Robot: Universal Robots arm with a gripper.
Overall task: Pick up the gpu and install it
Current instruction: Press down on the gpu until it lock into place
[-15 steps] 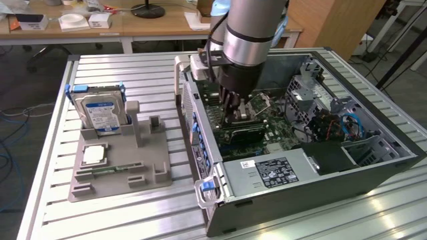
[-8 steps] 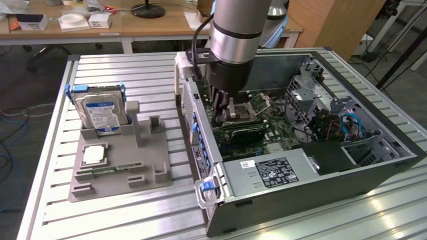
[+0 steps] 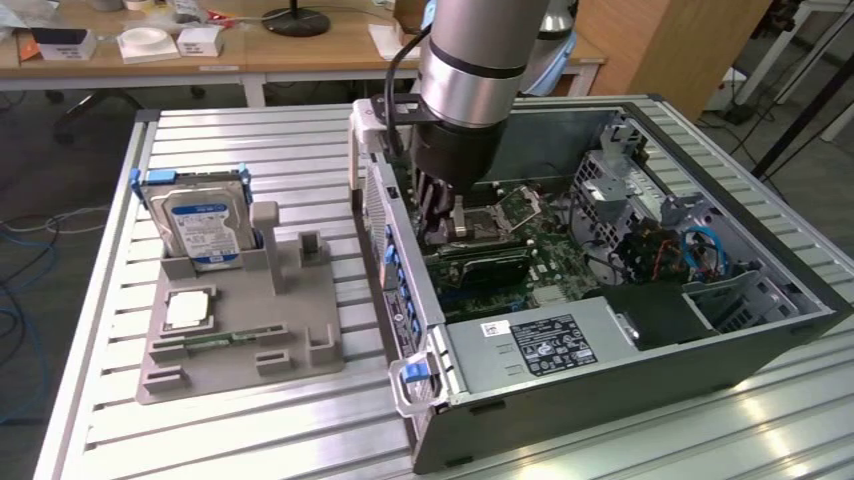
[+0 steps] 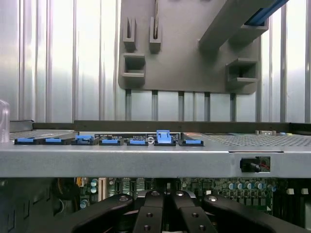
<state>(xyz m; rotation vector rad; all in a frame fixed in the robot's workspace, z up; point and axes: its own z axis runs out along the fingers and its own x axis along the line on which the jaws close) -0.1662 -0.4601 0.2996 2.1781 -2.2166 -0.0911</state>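
A silver and black robot arm (image 3: 467, 70) reaches down into an open grey metal computer case (image 3: 747, 340) that lies on its side on a slatted metal bench (image 3: 107, 300). The black gripper (image 3: 447, 215) is lowered inside the case, just above the green motherboard (image 3: 554, 265). The gpu (image 3: 483, 258), a thin flat black rectangular card, sits directly below the gripper among the motherboard slots, its long edge running across the board; whether the fingers (image 4: 146, 213) are closed on it or merely beside it cannot be told. In the wrist view the dark fingers appear drawn close together above the circuit board, with the grey case wall (image 4: 121, 162) and its row of blue plastic slot clips (image 4: 163, 137) beyond them. A labelled grey power supply (image 3: 547, 345) occupies the near corner of the case, and blue cables (image 3: 701, 250) lie toward the exterior view's right. On the bench toward the exterior view's left stands a grey plastic parts holder (image 3: 240, 330), well apart from the gripper; it carries an upright silver hard drive with a blue label (image 3: 200, 225), a square silver processor chip (image 3: 187, 310) lying flat, and a narrow green memory stick (image 3: 220, 342) in a slot.
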